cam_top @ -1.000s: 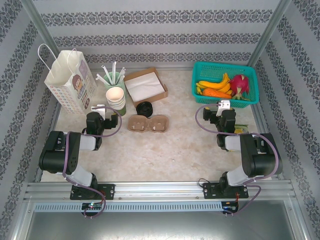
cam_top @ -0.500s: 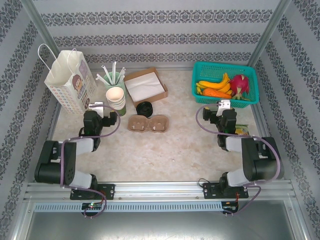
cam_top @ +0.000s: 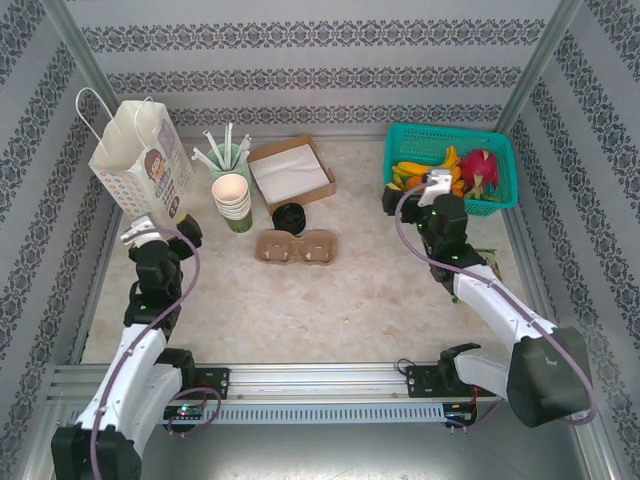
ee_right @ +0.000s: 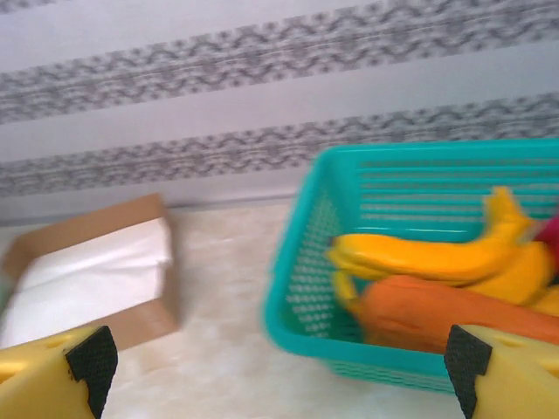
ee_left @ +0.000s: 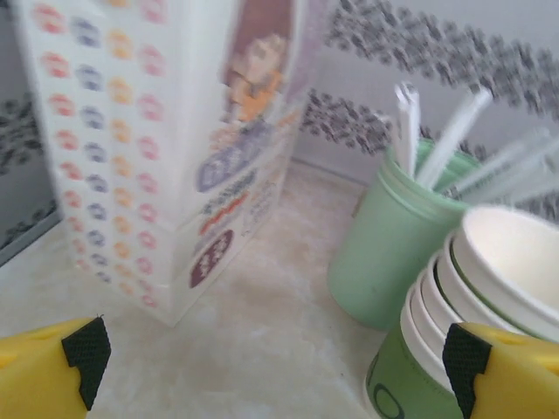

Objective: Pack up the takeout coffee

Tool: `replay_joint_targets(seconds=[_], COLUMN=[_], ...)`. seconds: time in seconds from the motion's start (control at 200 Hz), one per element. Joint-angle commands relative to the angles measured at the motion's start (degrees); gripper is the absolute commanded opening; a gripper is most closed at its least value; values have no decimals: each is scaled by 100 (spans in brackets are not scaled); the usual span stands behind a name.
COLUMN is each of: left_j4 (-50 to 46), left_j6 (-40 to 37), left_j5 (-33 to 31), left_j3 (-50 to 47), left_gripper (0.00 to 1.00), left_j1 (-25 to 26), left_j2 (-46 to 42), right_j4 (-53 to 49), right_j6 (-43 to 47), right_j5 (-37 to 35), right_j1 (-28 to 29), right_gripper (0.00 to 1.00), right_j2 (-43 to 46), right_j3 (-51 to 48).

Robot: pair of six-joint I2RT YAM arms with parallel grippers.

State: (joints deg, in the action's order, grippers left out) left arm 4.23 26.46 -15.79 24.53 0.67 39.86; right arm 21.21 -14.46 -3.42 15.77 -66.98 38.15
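A stack of round black cup lids stands mid-table in the top view, just behind a brown pulp cup carrier (cam_top: 297, 247). The printed paper bag (cam_top: 135, 160) stands at the back left. My left gripper (cam_top: 160, 229) hovers open just in front of the bag, well left of the lids. In the left wrist view the left gripper (ee_left: 275, 371) has bare tabletop between its yellow fingers, with the bag (ee_left: 157, 148) ahead. My right gripper (cam_top: 415, 189) is open at the teal basket's front left corner, right of the lids, and the right gripper (ee_right: 275, 371) holds nothing.
A stack of lidless cups (cam_top: 232, 198) and a mint holder with straws (cam_top: 228, 155) stand between bag and lids. A brown box of napkins (cam_top: 290, 172) lies behind the lids. The teal basket (cam_top: 497, 203) holds bananas (ee_right: 437, 257) and other produce at the back right.
Both arms have stretched out from their folded pose. The left gripper swung left toward the bag; the right gripper moved back toward the basket. Both stayed open.
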Motion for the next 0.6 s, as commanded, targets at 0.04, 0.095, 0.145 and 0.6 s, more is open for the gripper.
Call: replay_joint_targets(seconds=[0.04,0.095,0.145,0.6], left_j4=[-3120,-3762,-4192,-6520], left_j6=[1783,2021,2083,407], left_j5=[80,355,723,2660], left_j3=[1554,2215,2780,6554], left_gripper=[100,100,100,92], left_j1=[-14,-14,-16,236], left_j2=[447,822,1212,4762], right_j4=[-436,-390,-356,-1281], right_j6=[-890,-1237,-1621,-3071], right_j5=[-377,-442,-561,36], right_j1=[767,963,1128,1237], right_gripper=[98,98,98,98], right_j2=[-738,-1045,-1339,-2299], right_j3=[806,1066,1300,2255])
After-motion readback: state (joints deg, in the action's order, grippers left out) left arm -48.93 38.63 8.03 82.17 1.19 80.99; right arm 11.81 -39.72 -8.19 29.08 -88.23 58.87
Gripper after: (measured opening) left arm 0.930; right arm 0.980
